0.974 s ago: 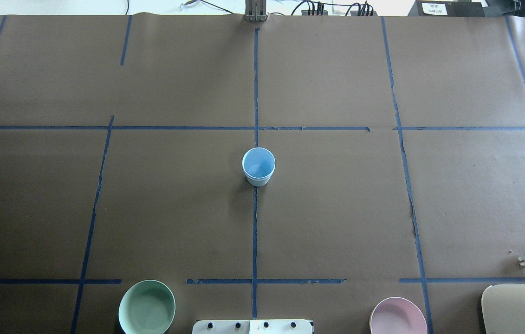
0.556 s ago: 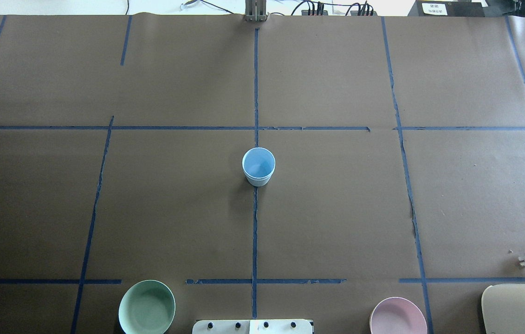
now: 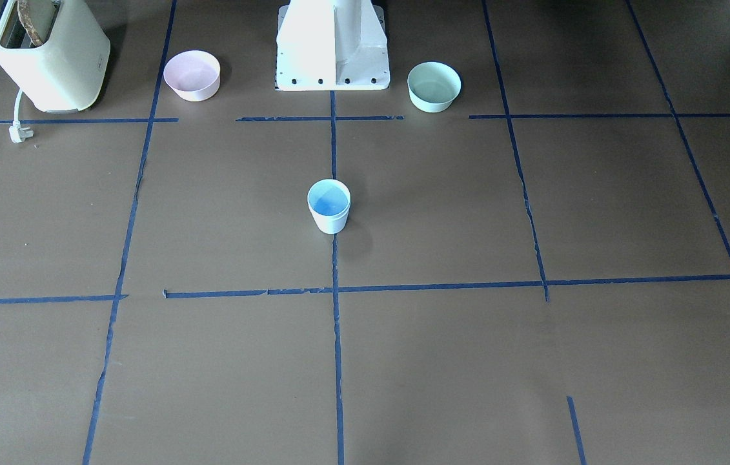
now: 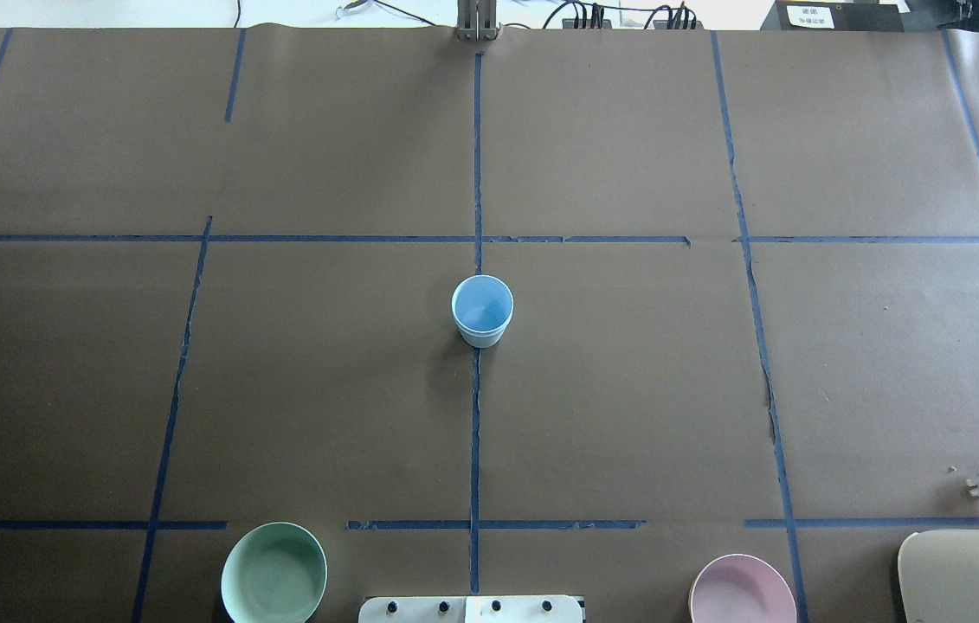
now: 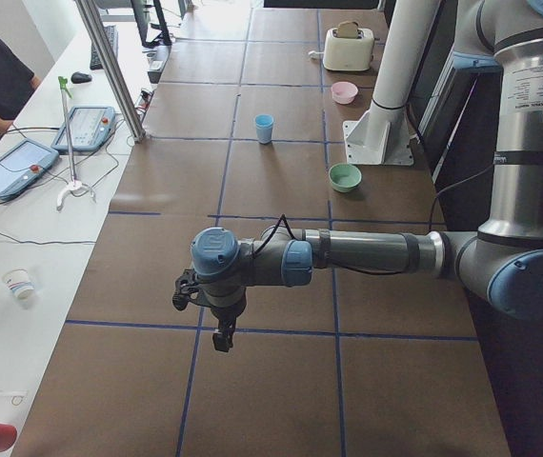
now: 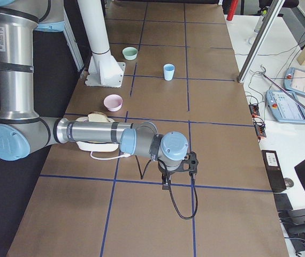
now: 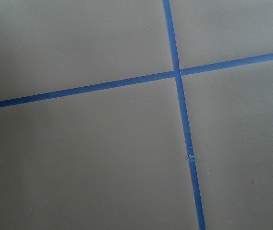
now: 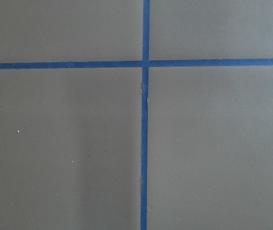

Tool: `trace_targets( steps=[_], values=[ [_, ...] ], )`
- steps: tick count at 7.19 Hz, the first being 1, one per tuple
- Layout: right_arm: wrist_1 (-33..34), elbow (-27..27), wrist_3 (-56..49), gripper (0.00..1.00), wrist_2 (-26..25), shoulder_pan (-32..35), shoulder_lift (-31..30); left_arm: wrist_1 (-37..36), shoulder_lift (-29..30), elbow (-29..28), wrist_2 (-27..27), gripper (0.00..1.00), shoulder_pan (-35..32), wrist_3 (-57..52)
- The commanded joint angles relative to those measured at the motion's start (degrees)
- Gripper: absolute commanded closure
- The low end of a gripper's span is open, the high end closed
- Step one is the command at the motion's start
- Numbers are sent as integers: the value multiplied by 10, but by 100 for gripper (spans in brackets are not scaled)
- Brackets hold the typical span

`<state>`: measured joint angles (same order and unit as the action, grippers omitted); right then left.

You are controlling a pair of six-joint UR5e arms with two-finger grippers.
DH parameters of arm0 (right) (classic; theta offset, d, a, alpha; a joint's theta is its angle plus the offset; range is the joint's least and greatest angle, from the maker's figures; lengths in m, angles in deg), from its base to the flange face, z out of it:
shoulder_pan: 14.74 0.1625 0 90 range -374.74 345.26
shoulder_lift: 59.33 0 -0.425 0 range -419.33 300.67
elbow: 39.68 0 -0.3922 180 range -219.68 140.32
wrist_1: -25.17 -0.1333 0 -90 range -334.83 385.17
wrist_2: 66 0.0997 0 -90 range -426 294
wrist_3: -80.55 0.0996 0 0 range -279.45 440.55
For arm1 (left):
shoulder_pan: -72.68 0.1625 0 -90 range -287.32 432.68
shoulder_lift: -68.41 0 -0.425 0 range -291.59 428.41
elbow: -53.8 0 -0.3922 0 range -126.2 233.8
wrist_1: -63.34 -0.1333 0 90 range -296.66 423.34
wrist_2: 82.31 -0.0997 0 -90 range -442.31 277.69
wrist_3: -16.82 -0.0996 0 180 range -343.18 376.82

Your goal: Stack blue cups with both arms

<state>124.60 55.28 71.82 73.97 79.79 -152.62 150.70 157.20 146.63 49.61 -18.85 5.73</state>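
Pale-blue tapered cup (image 4: 482, 311), seemingly plastic: upright at tabletop (image 4: 299, 389) centre. Likely light, stiff, slippery; grip across the rim. Left claw (image 5: 222, 333) and right claw (image 6: 166, 182): well apart from it, opening cannot be told.

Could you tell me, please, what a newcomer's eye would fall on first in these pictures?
A blue cup stands upright and alone on the centre tape line of the brown table. The left arm and the right arm reach out low over the table's two ends, far from the cup. A green bowl and a pink bowl sit either side of the white pedestal.
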Motion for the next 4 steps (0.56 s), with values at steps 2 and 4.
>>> trace_targets(
  steps=[2,4],
  values=[
    [-20,0,3,0,-1,15,0,0,2,1,0,0,0,1],
    [-23,2,12,0,-2,18,-3,0,3,1,0,0,0,2]
  ],
)
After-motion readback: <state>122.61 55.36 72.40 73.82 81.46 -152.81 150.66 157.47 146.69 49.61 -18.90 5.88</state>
